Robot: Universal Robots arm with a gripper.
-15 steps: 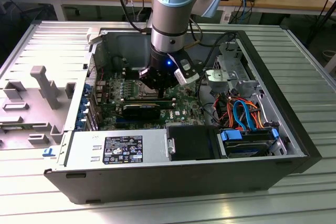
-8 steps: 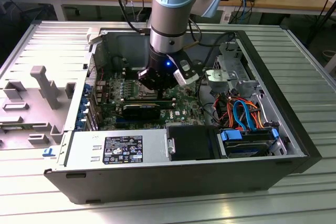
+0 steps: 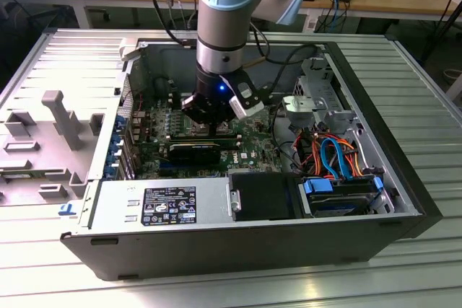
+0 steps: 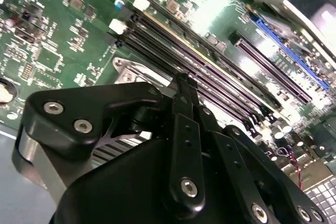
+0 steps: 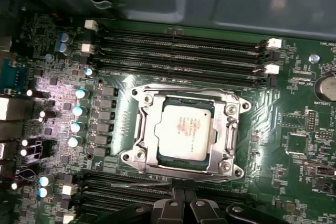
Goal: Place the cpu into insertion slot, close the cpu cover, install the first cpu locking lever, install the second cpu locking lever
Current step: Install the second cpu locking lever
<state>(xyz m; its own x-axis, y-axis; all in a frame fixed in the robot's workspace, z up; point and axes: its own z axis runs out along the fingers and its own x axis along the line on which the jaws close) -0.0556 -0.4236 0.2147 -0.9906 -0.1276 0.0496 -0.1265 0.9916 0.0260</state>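
First wrist view, cpu [image 5: 185,132] apparently seated in insertion slot [image 5: 157,157]

insertion slot [image 3: 208,129] hidden under gripper [image 3: 214,110] in exterior view, fingertips perhaps closed

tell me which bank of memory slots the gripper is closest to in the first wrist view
The bank of memory slots beside the gripper, on the socket's near side; the other bank lies beyond the cpu.

the arm [image 3: 222,5] points straight down, its gripper [image 3: 210,113] low, jaws pressed together at the tips.
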